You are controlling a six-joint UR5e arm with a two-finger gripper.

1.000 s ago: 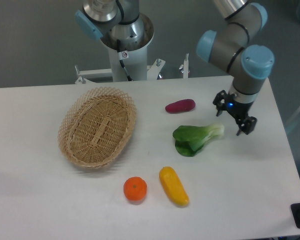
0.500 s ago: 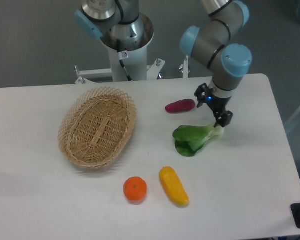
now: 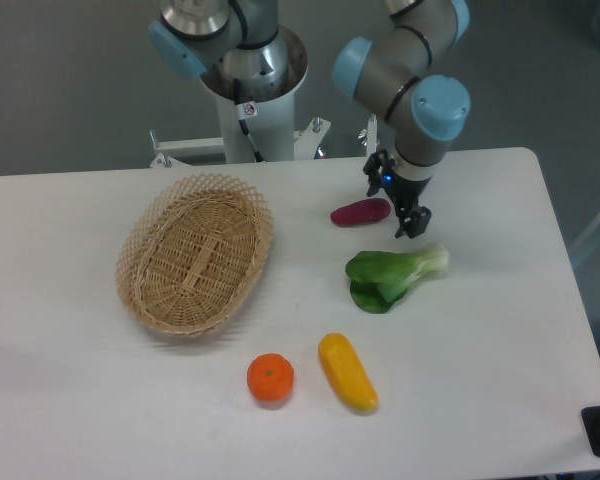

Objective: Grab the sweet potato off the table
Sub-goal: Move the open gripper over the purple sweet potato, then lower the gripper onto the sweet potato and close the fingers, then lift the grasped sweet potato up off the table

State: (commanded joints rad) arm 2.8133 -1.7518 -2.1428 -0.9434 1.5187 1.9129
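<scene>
Where half a second ago I had the black two-finger gripper (image 3: 396, 205) above the bok choy's white stem, it has now shifted left and sits just right of the small smooth reddish-purple sweet potato (image 3: 360, 212), its fingers (image 3: 411, 222) spread apart and holding nothing. The sweet potato lies flat on the white rectangular surface (image 3: 500, 330), unmoved, tapered ends pointing left and right. Below it rests the leafy green bok choy (image 3: 392, 277) with its pale stalk. The oval woven wicker basket (image 3: 194, 252) sits well to the left; the round orange (image 3: 270, 379) and the glossy yellow oblong vegetable (image 3: 347, 372) lie near the front. My arm's grey-and-blue wrist (image 3: 420, 125) angles down from above.
</scene>
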